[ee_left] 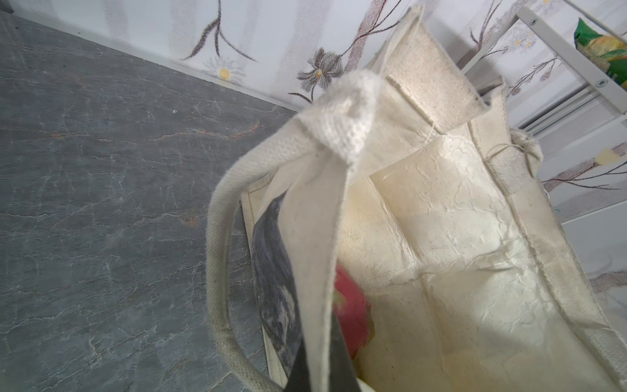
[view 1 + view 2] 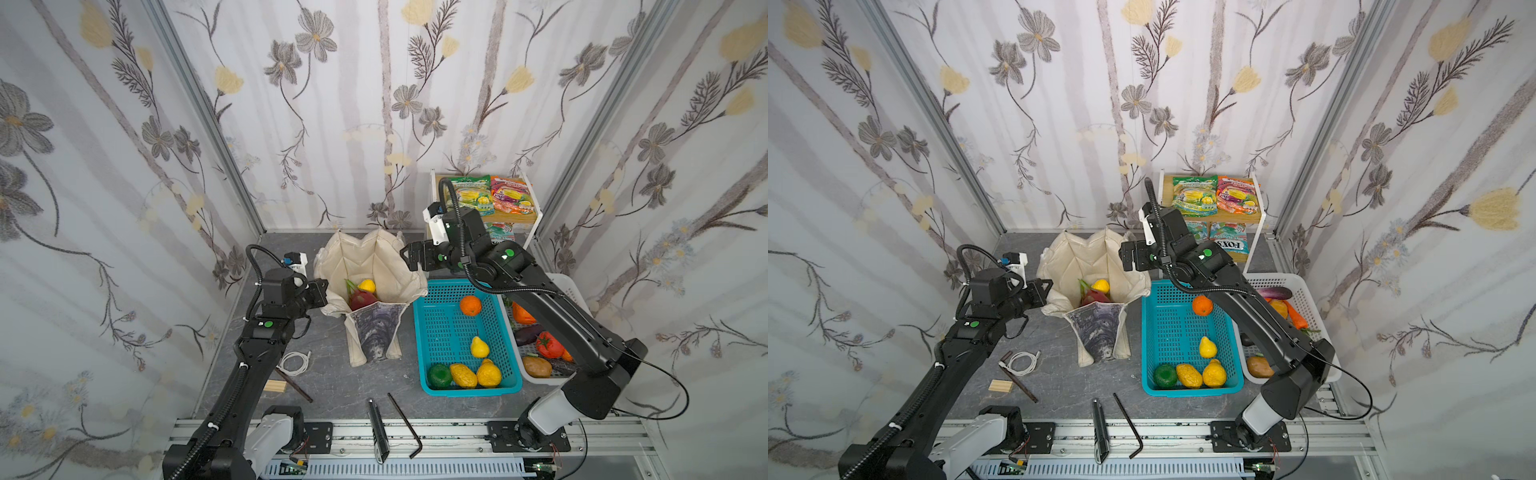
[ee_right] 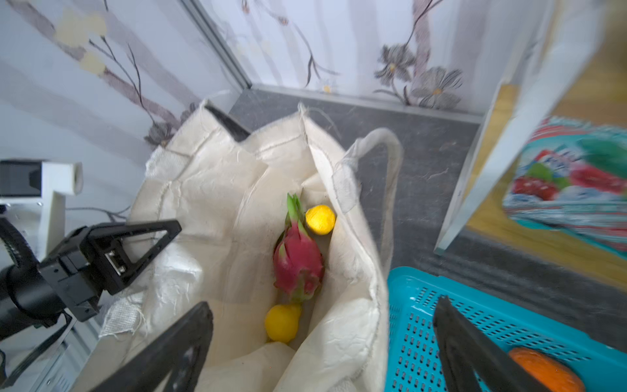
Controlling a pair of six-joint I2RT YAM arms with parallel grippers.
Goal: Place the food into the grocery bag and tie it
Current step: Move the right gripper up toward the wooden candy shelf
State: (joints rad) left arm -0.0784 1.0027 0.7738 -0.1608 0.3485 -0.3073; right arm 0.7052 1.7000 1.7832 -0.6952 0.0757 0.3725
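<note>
The cream canvas tote (image 2: 374, 257) stands open on the grey tabletop (image 2: 340, 382) beside the teal basket (image 2: 418, 332), with a dragon fruit (image 3: 298, 261) between two small yellow fruits (image 3: 320, 220) (image 3: 282, 322) inside, its left rim pinched by the closed left gripper (image 2: 323, 291), while the right gripper (image 3: 322, 302) hangs above, jaws spread wide and empty.

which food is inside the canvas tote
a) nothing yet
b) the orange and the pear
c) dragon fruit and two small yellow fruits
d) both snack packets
c: the right wrist view shows the dragon fruit and two small yellow fruits lying inside the canvas tote
</note>
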